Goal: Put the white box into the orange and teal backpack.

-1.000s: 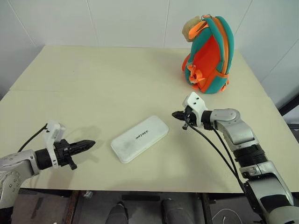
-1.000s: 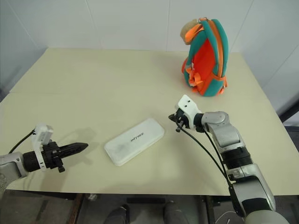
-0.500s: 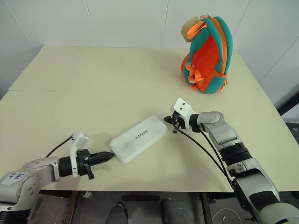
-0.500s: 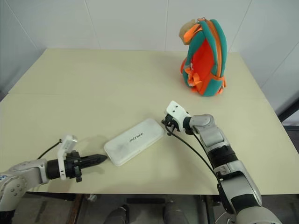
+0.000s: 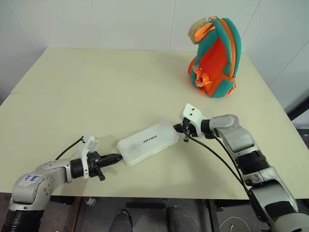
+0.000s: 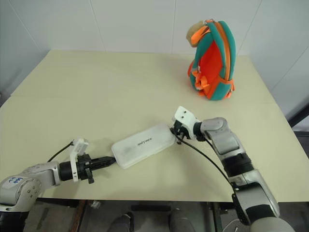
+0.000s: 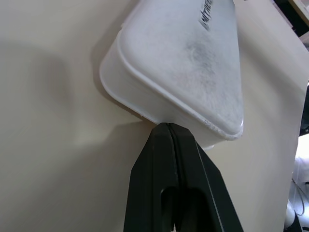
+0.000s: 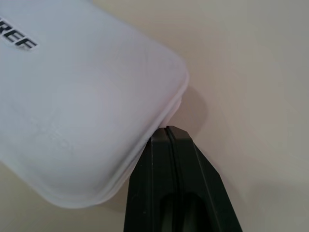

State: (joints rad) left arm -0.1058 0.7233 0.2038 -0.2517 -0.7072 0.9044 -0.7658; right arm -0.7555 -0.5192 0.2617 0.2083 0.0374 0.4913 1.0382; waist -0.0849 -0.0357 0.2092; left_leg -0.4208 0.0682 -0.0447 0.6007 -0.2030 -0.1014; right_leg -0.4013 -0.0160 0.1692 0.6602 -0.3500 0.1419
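The white box [image 5: 148, 143] lies flat near the table's front edge, its dark lettering facing up. My left gripper [image 5: 117, 157] is shut, with its tip against the box's near left end [image 7: 159, 92]. My right gripper [image 5: 177, 128] is also shut, and its tip presses the box's far right corner [image 8: 96, 96]. The box sits between the two tips, and neither gripper has it between its fingers. The orange and teal backpack [image 5: 216, 58] stands upright at the back right of the table, well beyond the right gripper, with a tan plush piece at its top.
The pale table [image 5: 96, 82] stretches wide to the left of and behind the box. Its front edge runs just below my left gripper. A white wall rises behind the table's far edge. Black cables trail from both wrists.
My left gripper has moved right and come up against the box's left end. My right gripper has dropped back onto the box's right corner. Both have stayed shut.
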